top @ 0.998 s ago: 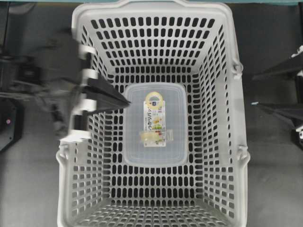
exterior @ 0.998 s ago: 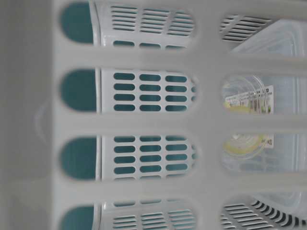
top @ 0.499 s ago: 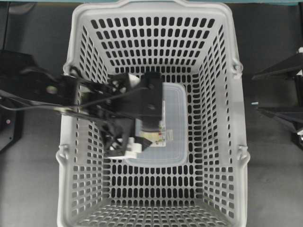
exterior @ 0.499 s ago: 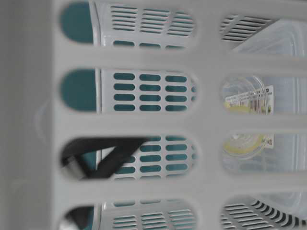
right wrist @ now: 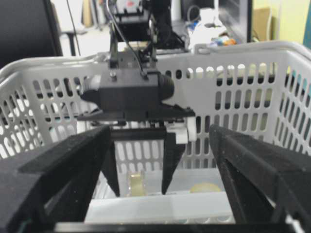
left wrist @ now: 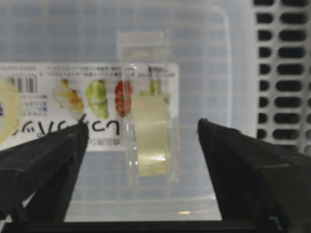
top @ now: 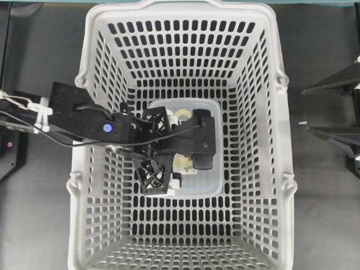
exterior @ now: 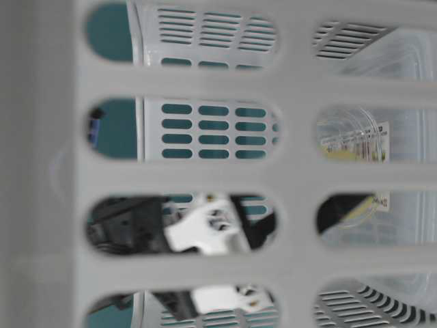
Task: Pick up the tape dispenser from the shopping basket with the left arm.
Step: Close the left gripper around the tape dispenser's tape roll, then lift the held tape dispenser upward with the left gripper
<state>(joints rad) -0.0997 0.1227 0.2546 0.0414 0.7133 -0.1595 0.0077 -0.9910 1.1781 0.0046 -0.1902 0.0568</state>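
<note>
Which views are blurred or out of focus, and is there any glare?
Table-level view: the basket wall close to the lens is blurred, hiding most behind it. Left wrist view: the left pincer is soft, the box is sharper, with a small glint near its lower edge. Overhead view: sharp.

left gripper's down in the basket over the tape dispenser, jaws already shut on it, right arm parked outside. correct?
Not shut: the left wrist view shows the left gripper open, its fingers either side of the tape dispenser with gaps. The rest holds: it is inside the shopping basket.
</note>
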